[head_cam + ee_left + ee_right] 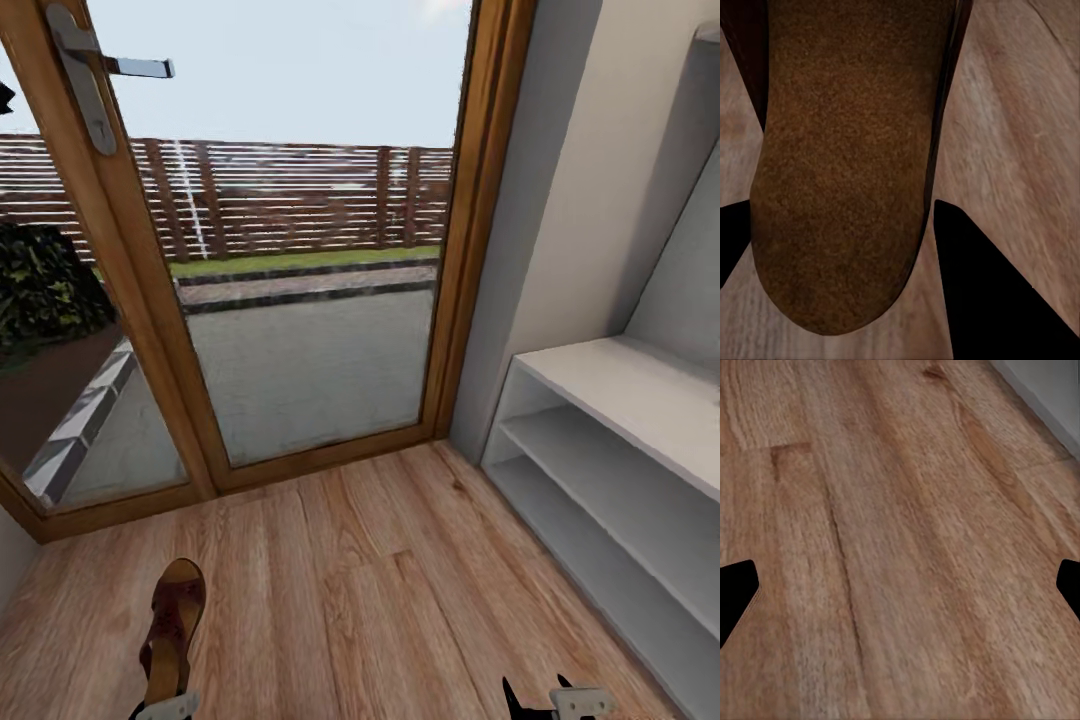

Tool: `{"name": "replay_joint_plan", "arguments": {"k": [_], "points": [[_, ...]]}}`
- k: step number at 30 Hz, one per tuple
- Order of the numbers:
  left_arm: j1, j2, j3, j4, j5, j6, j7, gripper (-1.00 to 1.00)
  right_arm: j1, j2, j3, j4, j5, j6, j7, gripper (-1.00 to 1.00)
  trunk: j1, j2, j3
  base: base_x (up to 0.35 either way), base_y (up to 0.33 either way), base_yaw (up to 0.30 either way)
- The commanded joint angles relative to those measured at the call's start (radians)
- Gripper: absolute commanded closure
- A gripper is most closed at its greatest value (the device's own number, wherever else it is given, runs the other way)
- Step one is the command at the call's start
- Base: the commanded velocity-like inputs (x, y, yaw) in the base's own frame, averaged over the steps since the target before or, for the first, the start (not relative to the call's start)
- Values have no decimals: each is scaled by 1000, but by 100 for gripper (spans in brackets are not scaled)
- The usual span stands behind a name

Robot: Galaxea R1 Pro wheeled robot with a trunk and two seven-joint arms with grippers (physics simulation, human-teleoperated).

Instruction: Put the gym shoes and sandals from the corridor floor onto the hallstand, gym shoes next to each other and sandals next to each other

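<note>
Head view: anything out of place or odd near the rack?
Nothing looks damaged or spilled. The rack shelves in view hold no shoes, and one sandal sits in the left pincer above the floor.

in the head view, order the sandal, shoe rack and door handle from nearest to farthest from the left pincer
1. Sandal, right at the left pincer, bottom left.
2. Shoe rack, across the floor on the right.
3. Door handle, high up at top left.

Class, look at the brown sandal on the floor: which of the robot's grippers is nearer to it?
Left. The left gripper is right at the sandal, fingers flanking it; the right gripper hangs well aside over bare floor.
</note>
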Motion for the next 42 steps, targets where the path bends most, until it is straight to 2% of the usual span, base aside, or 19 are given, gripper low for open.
{"name": "replay_joint_plan", "arguments": {"k": [1,18,33,42], "points": [[0,0,-1,1,-1,-2,3,100,-1,1,-6,0,4,-3,8,-100,0,0,-1,154,306,-263],[0,0,-1,3,-4,-2,2,100,-1,1,-8,2,3,-3,8,-100,0,0,-1,28,323,-266],[0,0,-1,3,-4,-2,2,100,-1,1,-8,2,3,-3,8,-100,0,0,-1,-127,300,-267],[0,0,-1,3,-5,-2,2,100,-1,1,-8,2,3,-3,8,-100,0,0,-1,17,294,-267]]}}
